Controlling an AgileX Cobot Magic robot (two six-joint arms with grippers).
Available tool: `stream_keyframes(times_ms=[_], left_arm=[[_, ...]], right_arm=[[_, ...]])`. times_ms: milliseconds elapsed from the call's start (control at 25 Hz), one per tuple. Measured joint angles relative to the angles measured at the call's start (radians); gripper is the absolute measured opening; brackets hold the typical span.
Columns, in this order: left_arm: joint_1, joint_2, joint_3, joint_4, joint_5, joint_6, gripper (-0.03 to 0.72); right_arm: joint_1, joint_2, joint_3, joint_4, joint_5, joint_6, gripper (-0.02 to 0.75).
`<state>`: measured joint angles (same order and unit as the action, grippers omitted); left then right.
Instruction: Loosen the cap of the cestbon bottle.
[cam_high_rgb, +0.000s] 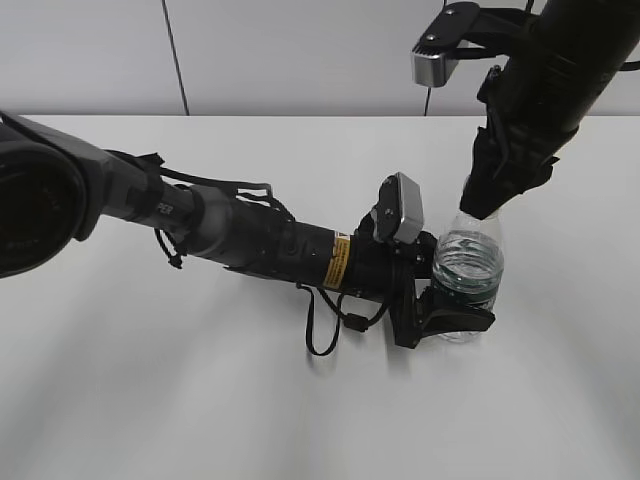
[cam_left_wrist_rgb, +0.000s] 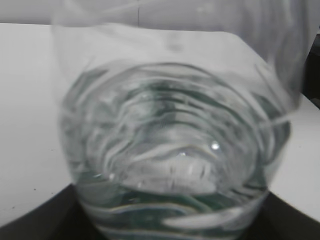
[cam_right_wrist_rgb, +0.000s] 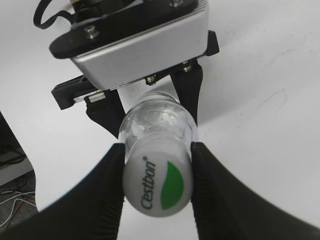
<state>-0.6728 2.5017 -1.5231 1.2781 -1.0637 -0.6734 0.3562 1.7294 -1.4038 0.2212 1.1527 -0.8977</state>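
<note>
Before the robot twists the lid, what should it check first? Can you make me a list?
1. Bottle standing up: the cestbon bottle stands upright on the table. Ok.
2. Bottom held tight: the left claw wraps around its lower body. Ok.
3. Lid held: the right claw has a finger on each side of the cap. Ok.
4. Lid still on: the cap sits on the neck. Ok.
5. Fingers pressing hard enough not to slip: cannot tell.
6. Water inside, so spills matter: water shows in the left wrist view. Ok.

The cestbon bottle (cam_high_rgb: 468, 272) stands on the table (cam_high_rgb: 200, 400), its cap (cam_right_wrist_rgb: 157, 186) on top.
</note>
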Motion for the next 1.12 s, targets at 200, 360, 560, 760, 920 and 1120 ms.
stream_keyframes(times_ms=[200, 360, 560, 760, 920, 1120], left_arm=[[0.000, 0.000, 0.000, 0.001, 0.000, 0.000, 0.499], [0.000, 0.000, 0.000, 0.004, -0.003, 0.000, 0.499], [0.000, 0.000, 0.000, 0.004, -0.003, 0.000, 0.499], [0.001, 0.000, 0.000, 0.008, -0.003, 0.000, 0.499], [0.001, 0.000, 0.000, 0.011, -0.006, 0.000, 0.499], [0.001, 0.000, 0.000, 0.013, -0.008, -0.001, 0.499]], right_arm=[[0.000, -0.001, 0.000, 0.003, 0.000, -0.046, 0.305], [0.000, -0.001, 0.000, 0.009, 0.000, -0.107, 0.305], [0.000, -0.001, 0.000, 0.014, -0.003, -0.209, 0.305], [0.000, -0.001, 0.000, 0.016, -0.004, -0.222, 0.305], [0.000, -0.001, 0.000, 0.023, -0.001, -0.222, 0.305], [0.000, -0.001, 0.000, 0.026, 0.002, -0.222, 0.305]])
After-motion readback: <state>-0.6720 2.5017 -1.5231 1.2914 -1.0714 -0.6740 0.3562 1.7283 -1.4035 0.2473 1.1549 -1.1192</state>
